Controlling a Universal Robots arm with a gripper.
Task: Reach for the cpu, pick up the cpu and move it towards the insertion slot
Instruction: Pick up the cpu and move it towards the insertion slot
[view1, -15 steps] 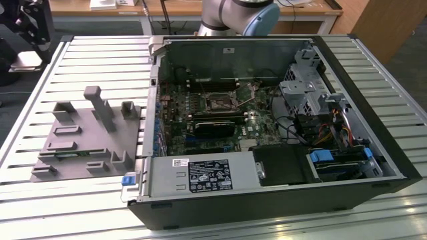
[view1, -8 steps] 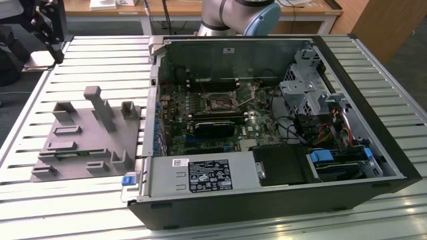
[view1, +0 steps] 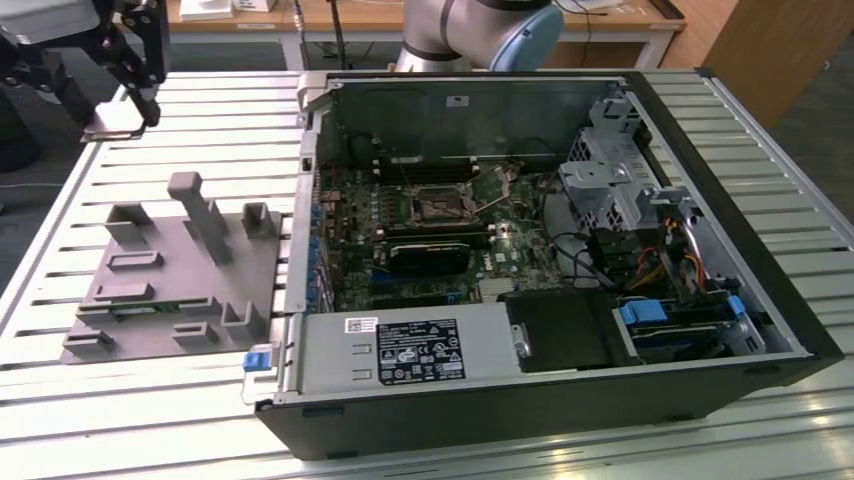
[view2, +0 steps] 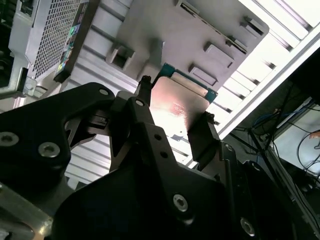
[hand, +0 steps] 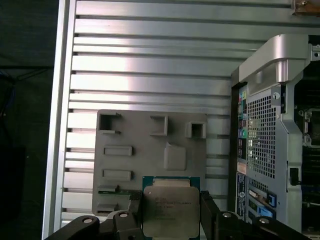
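Your gripper (view2: 176, 102) is clamped on the cpu (hand: 170, 209) by two opposite edges, so the chip lies flat. It hangs near the grey plate (view1: 174, 280), not touching it. The slot (view1: 437, 204) waits well apart from that plate, inside the case (view1: 747, 300).

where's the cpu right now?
Clamped in the gripper: the cpu sits at the exterior view's far left, above the slatted table near the grey fixture plate, outside the open computer case.
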